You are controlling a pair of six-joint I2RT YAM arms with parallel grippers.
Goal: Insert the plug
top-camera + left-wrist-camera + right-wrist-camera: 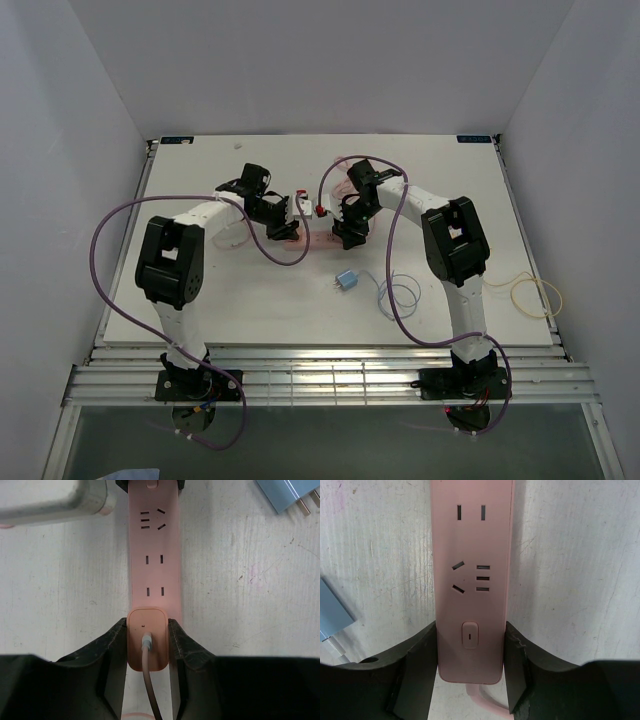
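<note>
Task thing: plug [146, 637], pink, on the strip [154, 555] at the end nearest the left arm; strip flat on the table [270, 310], about mid-width and closer to the far edge.
Left gripper [147, 626]: closed on the plug, one finger against each long side, riding above the strip face.
Right gripper [470, 630]: clamped across the strip at the switch [470, 634] end.
Why so held: right grip probably pins the strip against sliding or tipping while the left presses down; grips at opposite ends keep the arms apart.
Plug axis: long side in line with the strip; cable [147, 680] leaving it toward the left wrist.
Strip axis: roughly parallel to the far edge, switch end toward the right arm.
Seating: looks low on the face; prongs hidden, so full insertion cannot be told.
Spare: blue adapter [346, 281], loose on the near side of the strip, untouched.
</note>
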